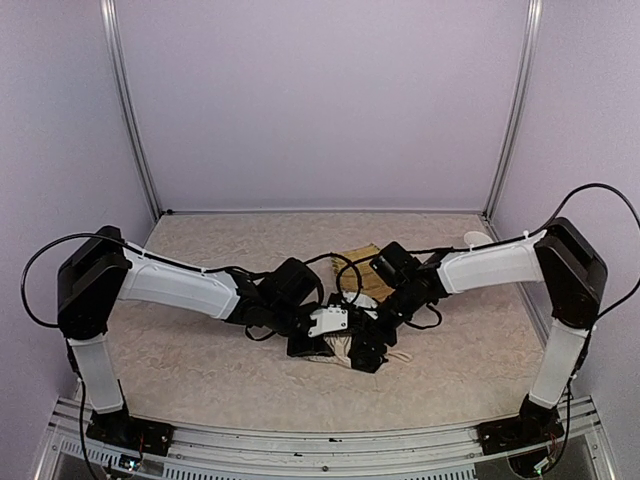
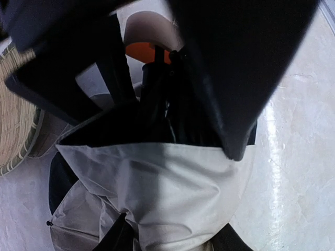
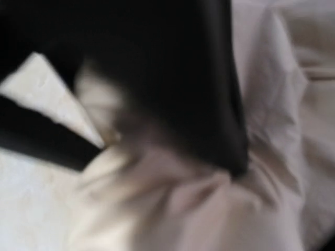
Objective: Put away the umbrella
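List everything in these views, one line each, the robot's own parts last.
umbrella: one, cream fabric with black shaft, table centre, under both hands
basket tray: one, straw-yellow woven, beyond the umbrella, partly hidden by the arms
table: one, beige mottled top
enclosure walls: pale lilac, left, rear and right of the table
left hand: one, black and white, at the umbrella; grip unclear
right hand: one, black, at the umbrella; its own view blurred
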Action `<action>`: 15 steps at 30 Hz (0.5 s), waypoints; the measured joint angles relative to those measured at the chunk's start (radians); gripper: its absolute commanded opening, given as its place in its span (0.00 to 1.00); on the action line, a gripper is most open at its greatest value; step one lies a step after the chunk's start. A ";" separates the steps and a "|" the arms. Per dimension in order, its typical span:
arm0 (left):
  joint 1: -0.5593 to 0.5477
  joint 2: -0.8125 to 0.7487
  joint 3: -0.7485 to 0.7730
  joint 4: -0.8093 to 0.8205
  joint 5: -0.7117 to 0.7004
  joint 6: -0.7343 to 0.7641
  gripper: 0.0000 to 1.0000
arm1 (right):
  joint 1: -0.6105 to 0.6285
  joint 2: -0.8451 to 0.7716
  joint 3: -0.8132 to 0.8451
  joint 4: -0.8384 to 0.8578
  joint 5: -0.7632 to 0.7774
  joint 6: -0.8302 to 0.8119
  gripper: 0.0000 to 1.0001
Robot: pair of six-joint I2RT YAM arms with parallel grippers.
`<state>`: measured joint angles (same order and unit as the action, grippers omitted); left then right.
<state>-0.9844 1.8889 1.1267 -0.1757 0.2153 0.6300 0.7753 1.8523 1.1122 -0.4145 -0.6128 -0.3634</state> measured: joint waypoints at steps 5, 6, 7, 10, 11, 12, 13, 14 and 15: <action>0.041 0.047 0.080 -0.089 0.098 -0.037 0.29 | -0.017 -0.182 -0.143 0.113 0.116 0.049 0.58; 0.051 0.059 0.097 -0.107 0.123 -0.039 0.29 | -0.018 -0.219 -0.171 0.134 0.147 0.062 0.58; 0.058 0.068 0.112 -0.124 0.141 -0.044 0.30 | -0.019 -0.250 -0.194 0.156 0.171 0.068 0.58; 0.076 0.095 0.154 -0.170 0.187 -0.059 0.30 | -0.013 -0.364 -0.277 0.230 0.248 0.068 0.58; 0.083 0.105 0.168 -0.184 0.207 -0.064 0.31 | -0.005 -0.376 -0.285 0.235 0.257 0.068 0.58; 0.091 0.115 0.181 -0.198 0.229 -0.072 0.31 | 0.010 -0.399 -0.304 0.259 0.280 0.060 0.59; 0.099 0.124 0.193 -0.209 0.249 -0.080 0.31 | 0.039 -0.430 -0.331 0.289 0.310 0.045 0.60; 0.108 0.135 0.206 -0.221 0.272 -0.087 0.31 | 0.076 -0.454 -0.355 0.315 0.338 0.029 0.61; 0.116 0.143 0.216 -0.230 0.290 -0.092 0.32 | 0.119 -0.472 -0.378 0.342 0.370 0.008 0.63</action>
<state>-0.8684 2.0323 1.3422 -0.4057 0.5056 0.5385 0.8940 1.3808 0.7345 -0.0727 -0.2432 -0.3553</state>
